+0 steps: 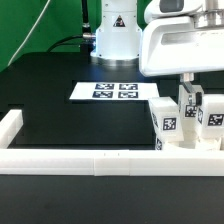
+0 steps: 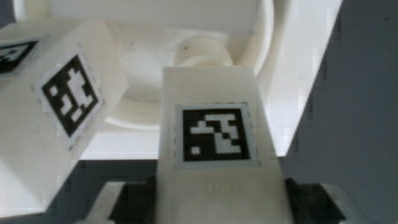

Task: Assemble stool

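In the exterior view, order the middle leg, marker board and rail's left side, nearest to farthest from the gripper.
1. middle leg, held in the gripper.
2. marker board, toward the exterior view's left.
3. rail's left side, exterior view's far left.

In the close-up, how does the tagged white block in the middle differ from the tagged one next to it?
The middle leg sits between the jaws, apparently gripped; the neighbouring leg stands free. The middle leg's tag faces the camera squarely; the neighbouring leg's tag is seen slanted. Both are white blocky pieces bearing black-and-white square tags.
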Tool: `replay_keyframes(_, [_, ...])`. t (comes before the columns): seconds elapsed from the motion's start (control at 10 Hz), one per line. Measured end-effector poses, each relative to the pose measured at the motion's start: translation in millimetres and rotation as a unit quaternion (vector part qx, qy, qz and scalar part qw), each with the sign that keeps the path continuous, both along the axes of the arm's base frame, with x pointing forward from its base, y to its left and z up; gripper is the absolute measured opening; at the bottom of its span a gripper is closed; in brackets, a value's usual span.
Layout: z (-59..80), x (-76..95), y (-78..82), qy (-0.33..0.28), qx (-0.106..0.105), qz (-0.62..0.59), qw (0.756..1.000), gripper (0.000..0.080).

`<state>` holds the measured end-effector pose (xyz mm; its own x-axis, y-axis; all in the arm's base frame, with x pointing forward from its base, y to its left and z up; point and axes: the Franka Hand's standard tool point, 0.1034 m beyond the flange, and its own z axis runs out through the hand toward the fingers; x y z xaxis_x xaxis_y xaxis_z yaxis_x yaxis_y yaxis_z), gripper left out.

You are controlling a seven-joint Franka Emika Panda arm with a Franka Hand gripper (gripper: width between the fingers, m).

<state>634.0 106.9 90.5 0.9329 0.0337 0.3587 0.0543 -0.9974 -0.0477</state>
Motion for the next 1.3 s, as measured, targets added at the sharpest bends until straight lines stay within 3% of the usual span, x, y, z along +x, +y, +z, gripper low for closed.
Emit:
replay_keyframes(0.2, [0.0,0.1,-0.1,0.0,0.0,0.0,1.0,0.0348])
replay_keyframes(0.3, [0.4,0.3,-0.3,0.001,0.0,0.0,1.0,0.0528])
replay_keyframes(0.4, [3.4,1.5,-1.2,0.002,0.0,0.0,1.0,0.0528])
replay_keyframes(0.5, [5.1,2.1,-1.7,0.001,0.0,0.0,1.0,0.0628])
replay_keyframes(0.8, [9.5,2.1,-2.3,0.005,0.0,0.001,1.0,0.0649])
replay_keyframes(1.1, [33.1,4.4,-3.3,0.019,0.003,0.003,1.0,0.0649])
replay_keyframes(1.3, [31.0,4.3,-3.4,0.019,0.003,0.003,1.0,0.0649])
